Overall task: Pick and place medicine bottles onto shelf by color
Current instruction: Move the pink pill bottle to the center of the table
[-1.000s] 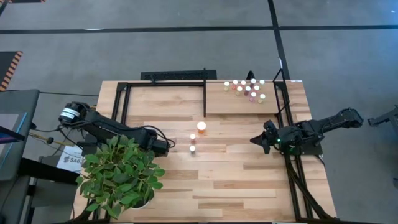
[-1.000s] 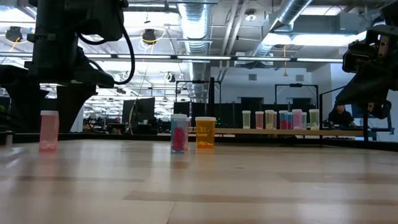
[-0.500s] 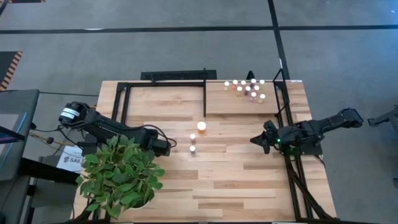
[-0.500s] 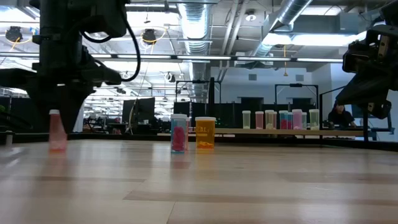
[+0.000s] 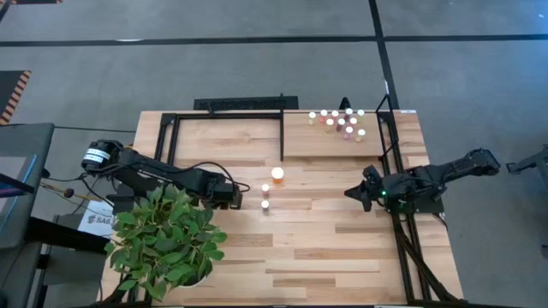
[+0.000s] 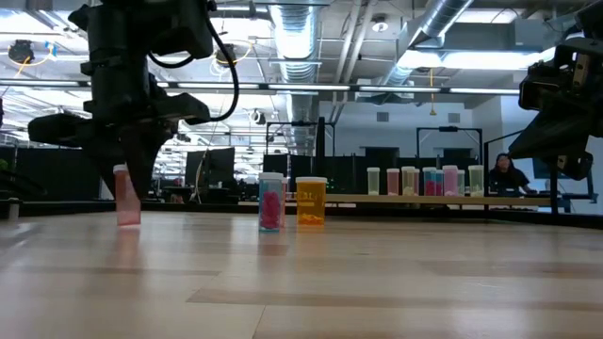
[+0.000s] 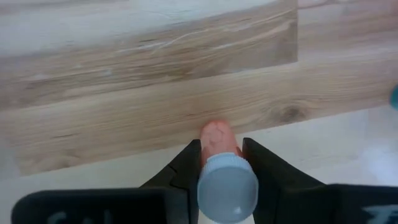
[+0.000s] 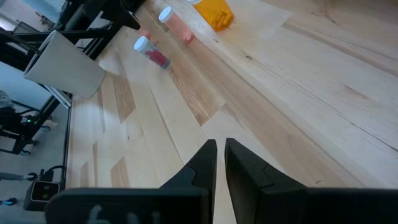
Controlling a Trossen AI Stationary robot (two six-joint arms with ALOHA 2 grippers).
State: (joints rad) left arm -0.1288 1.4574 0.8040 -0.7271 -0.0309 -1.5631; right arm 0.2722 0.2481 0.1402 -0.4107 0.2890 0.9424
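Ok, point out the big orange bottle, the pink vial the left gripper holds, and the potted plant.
big orange bottle [image 6: 311, 202], low view, body.
pink vial [image 7: 227, 193], left wrist view, cap.
potted plant [image 5: 167, 235], high view, leaves.

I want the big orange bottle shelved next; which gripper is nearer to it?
The left gripper. It sits just to the left of the big orange bottle, jaws shut on a pink vial. The right gripper waits farther away, near the table's right edge.
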